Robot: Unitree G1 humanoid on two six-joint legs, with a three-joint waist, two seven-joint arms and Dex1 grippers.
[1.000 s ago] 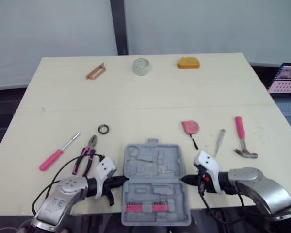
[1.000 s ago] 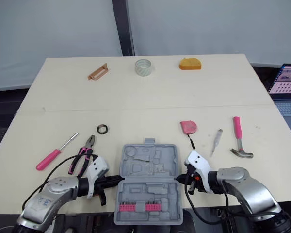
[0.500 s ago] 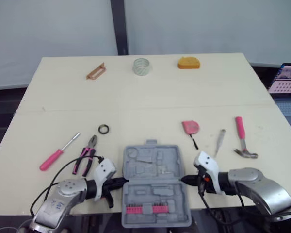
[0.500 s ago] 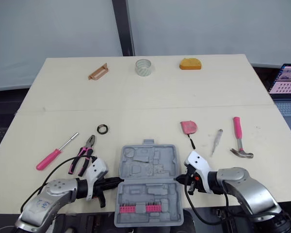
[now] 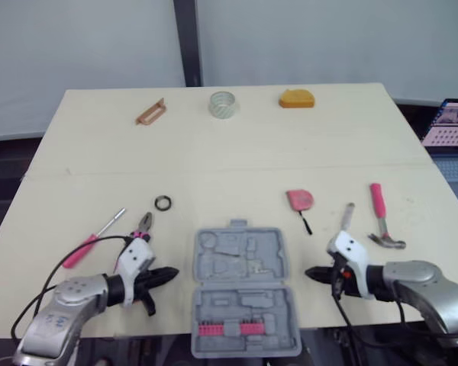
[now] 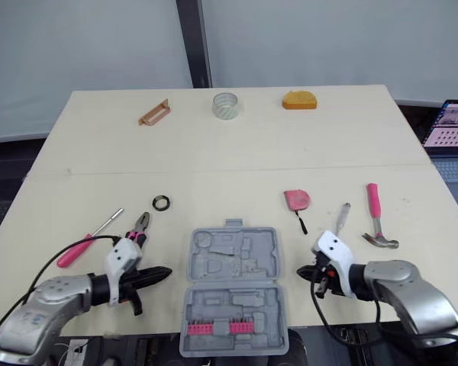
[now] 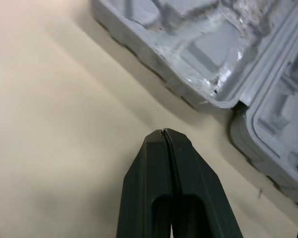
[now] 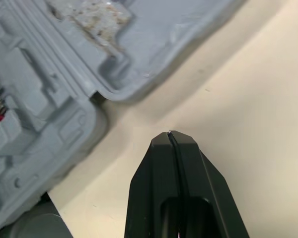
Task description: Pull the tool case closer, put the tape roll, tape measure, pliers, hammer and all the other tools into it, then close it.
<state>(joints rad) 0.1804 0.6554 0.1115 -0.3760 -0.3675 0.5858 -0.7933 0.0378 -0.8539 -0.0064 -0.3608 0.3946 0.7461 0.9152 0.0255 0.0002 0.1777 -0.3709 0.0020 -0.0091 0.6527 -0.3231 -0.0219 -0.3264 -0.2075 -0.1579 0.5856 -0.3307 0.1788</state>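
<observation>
My left pincer (image 5: 170,272) pressed shut, empty, just beside open tool case (image 5: 240,284). My right pincer (image 5: 310,271) likewise, opposite side, not touching.

Black two-fingered left gripper (image 5: 172,271) at the end of a silver-grey forearm with a white wrist housing: held low, pointing inward toward the right, fingers (image 7: 159,163) pressed flat together, tips meeting in a thin seam, empty. Black two-fingered right gripper (image 5: 309,271) on a matching forearm: pointing inward toward the left, fingers likewise closed tip to tip, holding nothing. Black cables looping off both forearms.
</observation>
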